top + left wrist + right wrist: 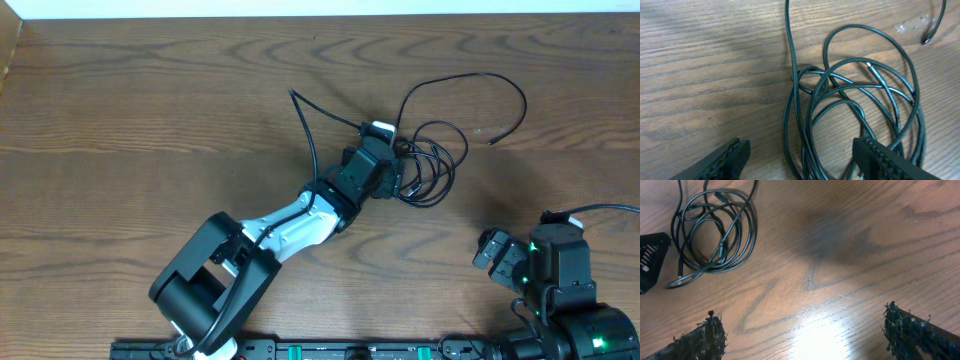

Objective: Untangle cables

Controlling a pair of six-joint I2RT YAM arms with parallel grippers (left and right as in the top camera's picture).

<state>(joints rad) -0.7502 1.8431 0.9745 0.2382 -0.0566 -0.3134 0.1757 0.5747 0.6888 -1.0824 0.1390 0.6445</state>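
Wooden tabletop (150, 120) carries tangled black cables (788, 40); left end effector (800, 152) is spread, straddling the coil; right end effector (805, 322) is spread wide, empty.

You're pretty clearly at a robotics lab bench here, not somebody's kitchen. There's a plain wood-grain table (120, 120), a left arm (290, 225) and right arm (560, 290) based at its near edge, a black rail (330, 350) with little green lights, and loose cables (430, 150) on top.

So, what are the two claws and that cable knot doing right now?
Left gripper open, astride the cables. Right gripper open, empty, well aside. Cables looped together. No obstacle seen.
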